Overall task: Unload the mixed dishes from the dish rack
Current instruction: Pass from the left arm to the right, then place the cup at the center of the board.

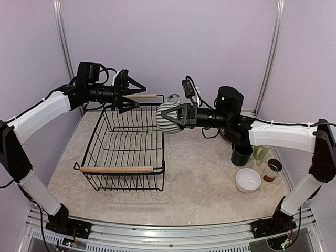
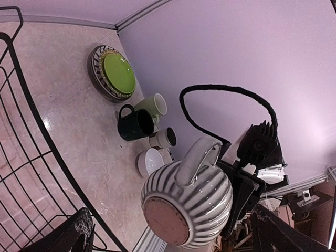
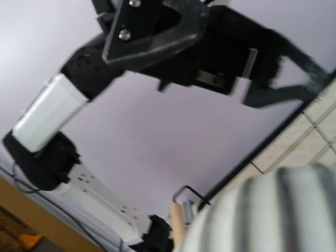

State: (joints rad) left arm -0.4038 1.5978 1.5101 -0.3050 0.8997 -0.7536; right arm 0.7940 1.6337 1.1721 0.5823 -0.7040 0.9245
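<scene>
1. Dish rack [image 1: 126,180], a black wire basket with a light wooden handle [image 1: 124,169] on its near side and another on its far side, sits on the left half of the tabletop [image 1: 205,189]. In the top view its wire floor shows bare from wall to wall.
2. The striped mug [image 1: 164,118] is off the tabletop, in the air just over the rack's far right corner.
3. The right gripper [image 1: 176,115] pinches this mug from the right, at its mouth end, with its fingers pressed against it. The exact contact is hidden behind the mug's body.
4. The left gripper [image 1: 140,96] hangs over the rack's far handle with its jaws spread wide. It holds nothing and stands just apart from the mug.
5. In the left wrist view the mug lies on its side. It is round-bellied with dark and white stripes, its grey handle is on top, and its brownish unglazed base faces the camera.
6. Near the tabletop's right edge stand the dark teal mug [image 1: 241,155] and the pale green mug [image 1: 261,152], close together. The small white cup [image 1: 273,169] and the white bowl [image 1: 248,179] stand nearer the front edge.
7. The left wrist view shows the lime-green plate [image 2: 118,73] stacked on the black-and-white striped plate [image 2: 94,65], near the tabletop's far right corner.
</scene>
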